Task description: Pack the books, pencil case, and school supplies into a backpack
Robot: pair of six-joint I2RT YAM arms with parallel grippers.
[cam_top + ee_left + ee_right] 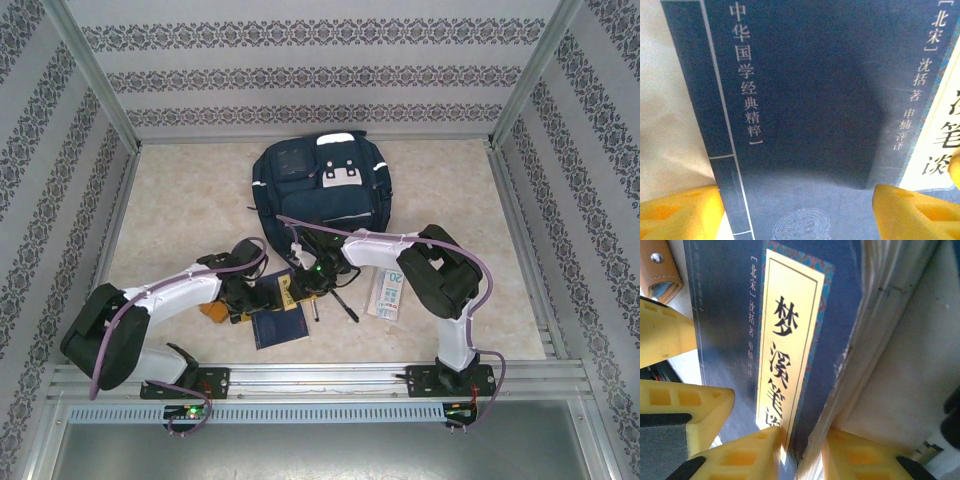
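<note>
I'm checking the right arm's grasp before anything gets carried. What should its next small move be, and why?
Probably raise the navy book slightly: the right gripper has its fingers straddling the page edge, seemingly pinching it, the left gripper hovers open over the cover, and the backpack lies farther back.

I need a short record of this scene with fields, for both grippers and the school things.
left gripper: open, above the navy book cover
right gripper: shut on the navy book's edge
backpack: lies on the table, behind the book
not yet packed: orange-brown booklet, two black pens, pencil case, navy book
</note>
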